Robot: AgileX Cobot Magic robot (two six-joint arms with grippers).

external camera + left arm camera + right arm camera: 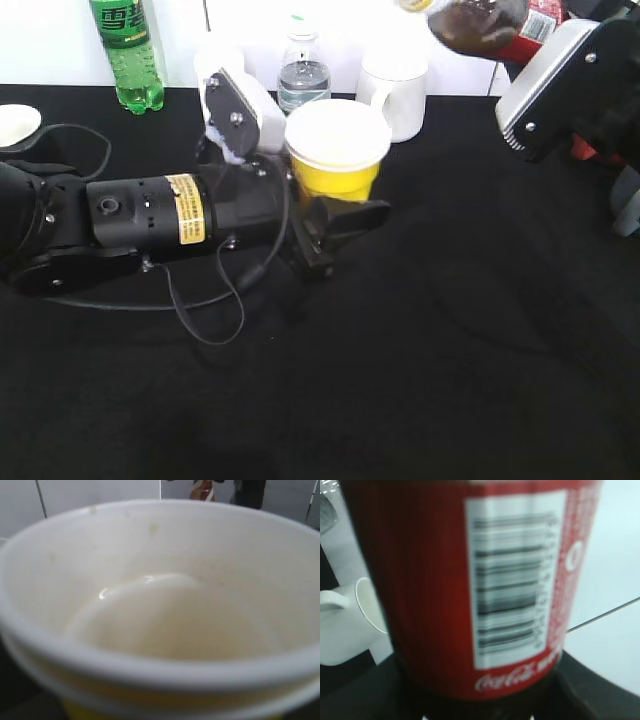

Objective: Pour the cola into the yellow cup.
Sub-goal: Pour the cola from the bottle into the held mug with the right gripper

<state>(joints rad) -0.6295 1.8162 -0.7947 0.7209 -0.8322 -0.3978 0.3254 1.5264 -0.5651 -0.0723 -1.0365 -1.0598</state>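
Note:
The yellow cup (338, 150) with white rim is held upright above the table's middle back; its white inside shows no dark liquid in the left wrist view (160, 615). My left gripper (330, 225) is well above the black table and is shut around the cup's lower part. My right gripper (560, 70) is shut on the cola (490, 22) and holds it tilted high at the top right, yellow cap end pointing left, up and to the right of the cup. The red label fills the right wrist view (470, 590).
A green soda bottle (128, 50), a small water bottle (303, 70) and a white handled mug (400, 95) stand along the back edge; the mug also shows in the right wrist view (345, 630). A white bowl (15, 125) is at far left. A black cable (200, 310) loops in front.

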